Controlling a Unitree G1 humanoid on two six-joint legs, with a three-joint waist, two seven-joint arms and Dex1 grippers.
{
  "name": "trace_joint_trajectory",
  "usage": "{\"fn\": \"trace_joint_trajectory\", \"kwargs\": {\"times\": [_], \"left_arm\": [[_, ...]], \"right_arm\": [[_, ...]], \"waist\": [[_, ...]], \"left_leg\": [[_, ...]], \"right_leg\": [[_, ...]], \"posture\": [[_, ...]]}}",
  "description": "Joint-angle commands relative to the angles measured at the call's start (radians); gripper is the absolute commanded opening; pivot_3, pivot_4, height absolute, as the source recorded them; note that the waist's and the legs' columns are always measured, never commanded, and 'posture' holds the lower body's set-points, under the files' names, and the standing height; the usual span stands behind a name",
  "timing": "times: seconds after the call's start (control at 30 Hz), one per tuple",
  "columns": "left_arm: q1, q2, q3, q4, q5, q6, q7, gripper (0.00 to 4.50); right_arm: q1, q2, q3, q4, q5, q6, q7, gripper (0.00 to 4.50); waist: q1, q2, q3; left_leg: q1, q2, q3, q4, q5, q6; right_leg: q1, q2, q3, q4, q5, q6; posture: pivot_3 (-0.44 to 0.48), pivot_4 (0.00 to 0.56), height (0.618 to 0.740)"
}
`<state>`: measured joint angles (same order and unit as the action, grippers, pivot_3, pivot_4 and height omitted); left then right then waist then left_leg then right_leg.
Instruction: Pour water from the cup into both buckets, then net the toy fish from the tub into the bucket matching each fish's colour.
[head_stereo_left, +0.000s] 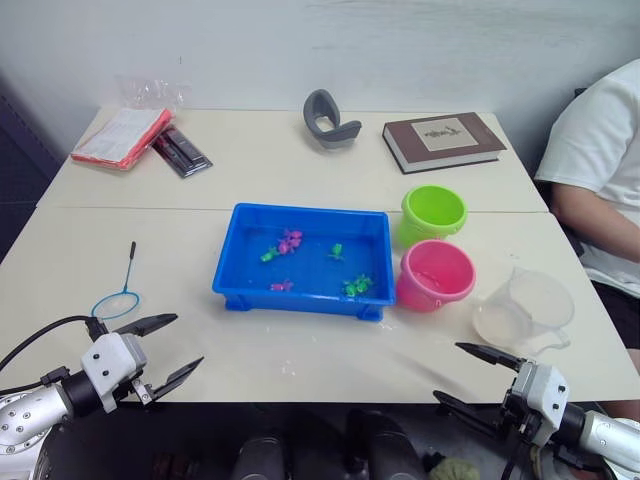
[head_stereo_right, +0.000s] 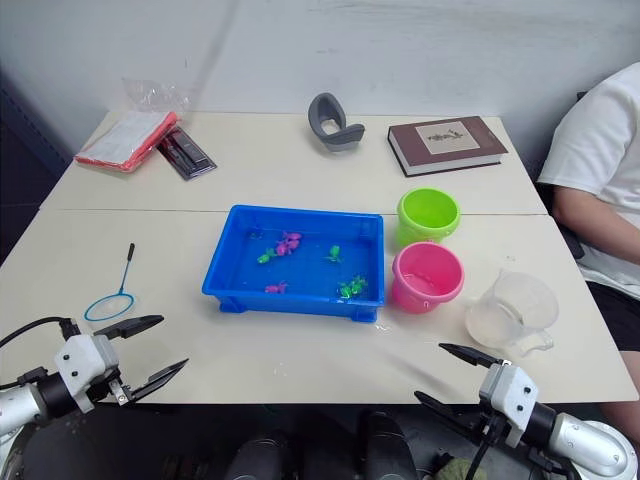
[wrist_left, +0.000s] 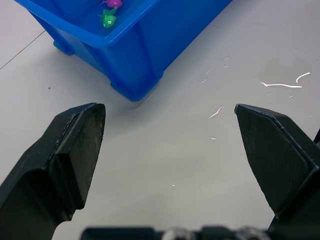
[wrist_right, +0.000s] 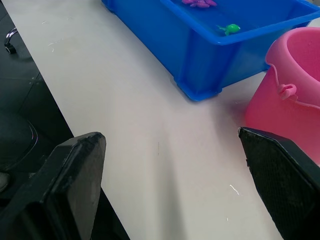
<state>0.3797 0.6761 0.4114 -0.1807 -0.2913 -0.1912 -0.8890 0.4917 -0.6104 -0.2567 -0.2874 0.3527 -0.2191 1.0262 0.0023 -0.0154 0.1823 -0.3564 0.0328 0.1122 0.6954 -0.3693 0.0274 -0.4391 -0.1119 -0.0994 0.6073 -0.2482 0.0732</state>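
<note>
At the far left corner of the table (head_stereo_left: 150, 250) lies a red-edged packet of papers (head_stereo_left: 122, 136) with a dark flat pack (head_stereo_left: 181, 151) just beside it. Nearer the front edge, the net (head_stereo_left: 121, 294) lies flat on the tabletop, its light blue hoop toward the robot and its black stick pointing away. The left gripper (head_stereo_left: 167, 347) hovers just over the front edge, near the hoop but apart from it, its two black fingers spread wide with nothing between them; the left wrist view shows bare tabletop between the fingers (wrist_left: 70, 145) and a corner of the tub beyond. The tub (head_stereo_left: 300, 296) sits in the middle of the table, and the toy fish (head_stereo_left: 287, 242) are scattered inside it, green and pink ones mixed. Behind it, well apart, a grey curved object (head_stereo_left: 328, 120) rests near the wall, and a dark brown book (head_stereo_left: 443, 140) lies to its right. Just right of the tub stand the buckets: the lime green bucket (head_stereo_left: 433, 212) farther back and the pink bucket (head_stereo_left: 436, 276) in front, the two touching or nearly so. The cup (head_stereo_left: 526, 310) stands on the table to the right of the pink bucket, close to the front edge. The right gripper (head_stereo_left: 472, 374) hangs at the table's edge just in front of the cup, fingers parted and empty. A person in a white shirt (head_stereo_left: 600, 160) sits at the table's right side.
</note>
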Motion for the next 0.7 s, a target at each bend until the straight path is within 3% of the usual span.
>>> {"fn": "trace_joint_trajectory", "kwargs": {"times": [0.03,0.13,0.27,0.57,0.7], "left_arm": [[0.005,0.036,-0.028,-0.059,-0.096,0.113,-0.052,4.47],[-0.03,0.075,-0.097,-0.17,-0.265,0.303,-0.121,4.47],[-0.098,0.086,-0.153,-0.247,-0.308,0.393,-0.119,4.47],[-0.24,0.079,-0.24,-0.305,-0.311,0.462,-0.116,4.47],[-0.31,0.075,-0.288,-0.29,-0.288,0.464,-0.128,4.47]], "right_arm": [[0.05,0.046,-0.068,-0.051,0.05,-0.001,-0.069,4.5],[0.137,0.116,-0.247,-0.023,0.125,0.022,-0.177,4.5],[0.167,0.15,-0.383,0.056,0.199,0.052,-0.236,4.5],[0.172,0.223,-0.421,0.175,0.237,0.128,-0.303,4.5],[0.046,0.233,-0.356,0.239,0.216,0.178,-0.36,4.5]], "waist": [[0.0,0.0,0.0],[0.023,0.005,-0.001],[0.022,0.009,-0.004],[0.01,0.015,-0.007],[-0.005,0.016,-0.007]], "left_leg": [[0.0,0.0,0.0,0.0,0.0,0.0],[-0.001,0.0,-0.003,-0.001,0.0,-0.001],[0.001,-0.002,0.0,0.0,-0.004,-0.004],[0.007,0.001,0.0,-0.006,0.0,-0.003],[0.007,0.001,0.0,-0.007,0.0,-0.003]], "right_leg": [[0.0,0.0,0.0,0.0,0.0,0.0],[0.0,0.0,-0.002,0.0,-0.001,-0.001],[0.002,-0.002,0.002,-0.001,0.0,-0.001],[0.008,0.003,0.001,-0.003,-0.002,-0.003],[0.009,0.003,0.002,-0.003,-0.002,-0.003]], "posture": [[0.0,0.15,0.74],[0.0,0.15,0.74],[0.0,0.15,0.74],[0.0,0.15,0.74],[0.0,0.15,0.74]]}}
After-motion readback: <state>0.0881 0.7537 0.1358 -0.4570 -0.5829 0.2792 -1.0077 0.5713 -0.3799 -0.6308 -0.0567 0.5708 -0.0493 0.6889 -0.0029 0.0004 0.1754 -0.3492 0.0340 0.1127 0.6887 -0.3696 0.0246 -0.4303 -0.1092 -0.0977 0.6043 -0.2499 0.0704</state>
